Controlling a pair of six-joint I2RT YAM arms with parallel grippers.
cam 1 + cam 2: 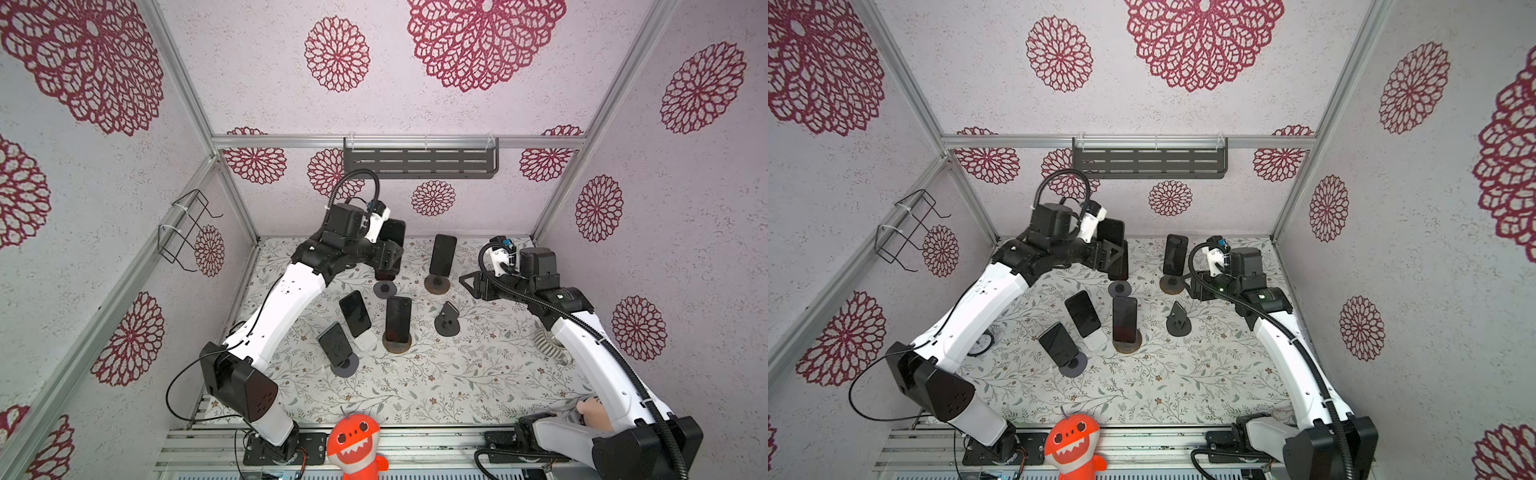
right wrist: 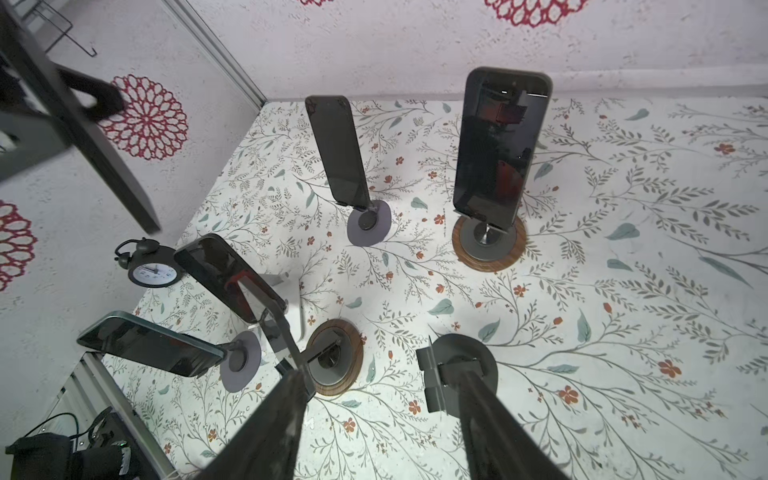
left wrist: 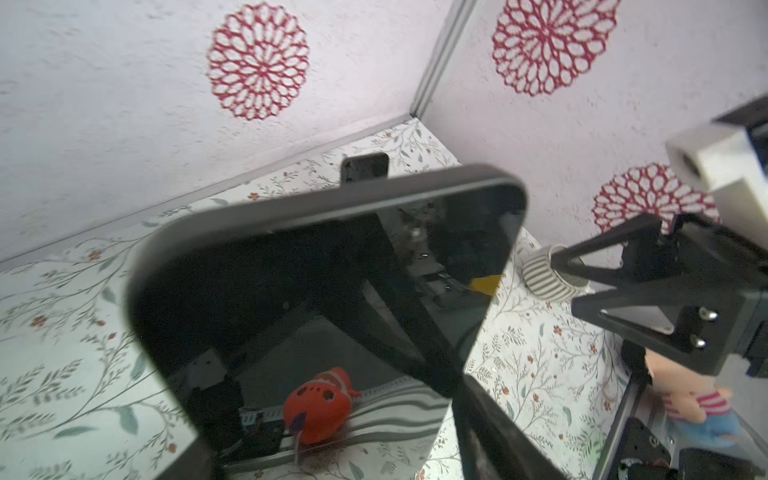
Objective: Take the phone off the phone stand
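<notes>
Apparently mid-carry: my left gripper holds a phone in the air, off any stand, jaws wide. The phone is clamped. My right gripper gapes, empty. Next I'd set the phone down on the table.

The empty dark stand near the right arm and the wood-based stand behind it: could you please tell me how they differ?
The empty dark stand carries nothing, while the wood-based stand holds a phone upright. The empty dark stand has a base that is grey all over, and the wood-based stand has a wooden rim around its base. The empty dark stand sits nearer the front, the wood-based stand nearer the back wall. Both have round bases.
</notes>
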